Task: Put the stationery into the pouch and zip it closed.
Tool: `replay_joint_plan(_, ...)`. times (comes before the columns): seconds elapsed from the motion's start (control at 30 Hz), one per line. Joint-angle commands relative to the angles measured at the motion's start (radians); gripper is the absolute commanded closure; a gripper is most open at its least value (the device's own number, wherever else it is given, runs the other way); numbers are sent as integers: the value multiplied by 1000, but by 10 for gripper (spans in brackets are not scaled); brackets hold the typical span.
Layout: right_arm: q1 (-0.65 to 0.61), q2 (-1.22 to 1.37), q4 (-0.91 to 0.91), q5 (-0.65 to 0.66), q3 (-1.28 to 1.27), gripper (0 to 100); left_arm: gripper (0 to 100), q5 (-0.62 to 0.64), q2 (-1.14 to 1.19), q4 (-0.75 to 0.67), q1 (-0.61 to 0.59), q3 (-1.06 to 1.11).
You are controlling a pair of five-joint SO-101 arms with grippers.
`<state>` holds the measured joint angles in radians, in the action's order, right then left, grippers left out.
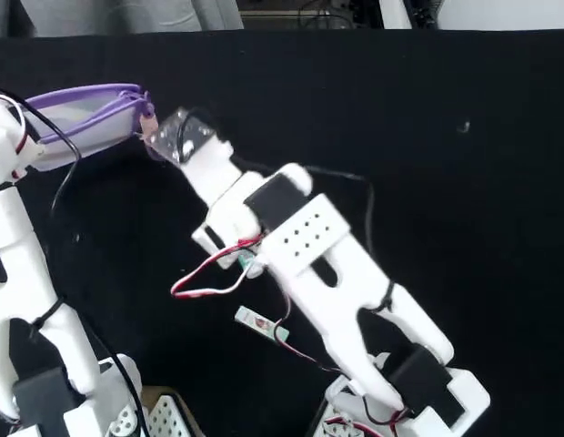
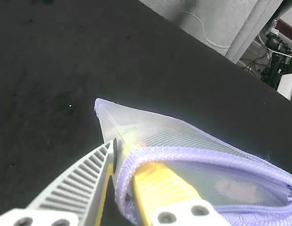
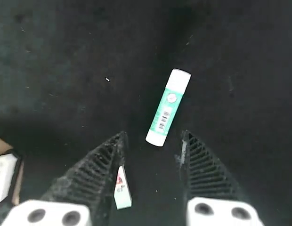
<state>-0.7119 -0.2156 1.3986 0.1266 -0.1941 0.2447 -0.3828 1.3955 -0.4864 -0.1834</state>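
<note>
My left gripper [image 2: 123, 160] is clamped on the rim of the pouch [image 2: 183, 136] near one end. One finger is outside the ribbed wall and the yellow one is inside the purple zip edge. It holds the pouch off the table [image 1: 446, 137] at the far left, with the mouth gaping. A pale shape shows through the wall, but I cannot tell what it is.

My right gripper [image 3: 153, 136] hangs above the table with its fingers spread apart and nothing between them. The glue stick [image 3: 167, 107] lies flat on the cloth below, roughly in line with the gap and slightly slanted. A small piece [image 3: 121, 190], white and green and likely an eraser, lies near it, on the side of one finger.

As I read it, the step in hand is picking up the glue stick. I want to come straight down with the gap centred on the middle of the barrel. A slight wrist turn should let the fingers close across its width and not along it. The barrel is round and smooth, so a touch from one finger first would probably roll it away. I would therefore lower until both tips straddle it, then close. I also want that finger to land clear of the small piece, so I don't drag it along. The left arm only needs to hold the mouth wide and steady.
</note>
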Motion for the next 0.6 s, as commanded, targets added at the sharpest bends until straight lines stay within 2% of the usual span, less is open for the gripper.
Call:
replay_joint_plan(0.0,-8,-35,-163,-11,-145,822,971,3,-9,-29,-8,-18)
replay_joint_plan(0.37,23,-30,-720,-9,-522,822,971,3,-9,-23,-5,-18)
replay_joint_plan(0.57,97,68,-810,-9,-533,822,971,3,-9,-21,-2,-18)
